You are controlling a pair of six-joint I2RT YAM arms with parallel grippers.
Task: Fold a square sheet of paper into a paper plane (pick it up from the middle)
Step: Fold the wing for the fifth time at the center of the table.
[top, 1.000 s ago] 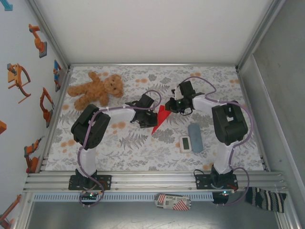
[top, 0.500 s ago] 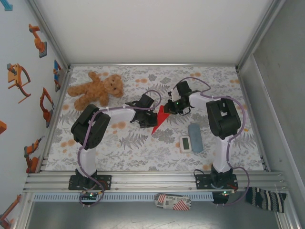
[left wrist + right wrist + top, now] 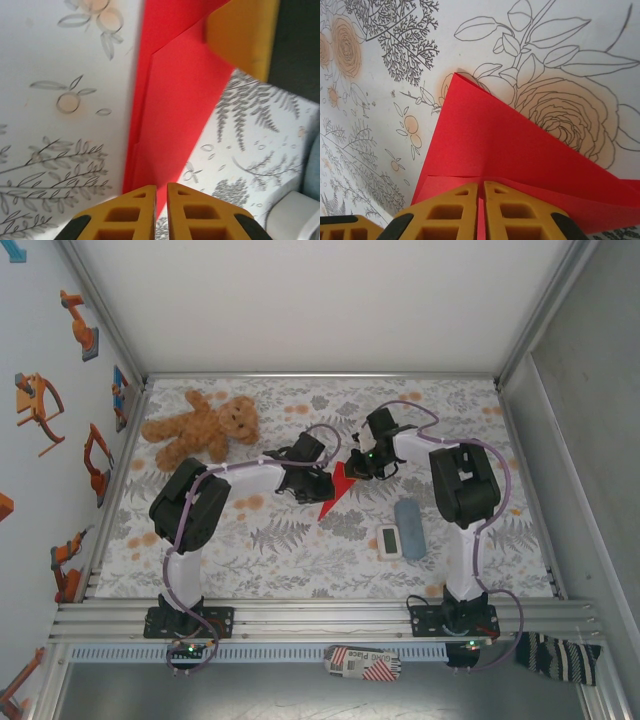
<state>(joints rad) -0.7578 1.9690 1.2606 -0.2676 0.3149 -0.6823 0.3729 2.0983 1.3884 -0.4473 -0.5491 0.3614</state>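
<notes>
Red paper (image 3: 336, 490) folded to a pointed shape, lying mid-table (image 3: 300, 550) btwn both hands. R hand (image 3: 481, 186) slightly open over paper. L hand (image 3: 161, 189) nearly closed at paper's narrow end; grip can't be confirmed.

Finding the red paper (image 3: 172, 115) thin, smooth and matt, holding crisp creases. Reading the tablecloth (image 3: 380, 125) as flat, matt printed cloth. Taking the right gripper's fingers (image 3: 452, 212) for matt yellow moulded plastic with hollowed cells. Seeing shaggy tan plush on the teddy bear (image 3: 205, 427), ribbed bare metal with a dull sheen on the frame rails (image 3: 320, 620), smooth white plastic on the timer (image 3: 390, 540), and smooth black-and-white plastic shells on the arms (image 3: 190, 510).
</notes>
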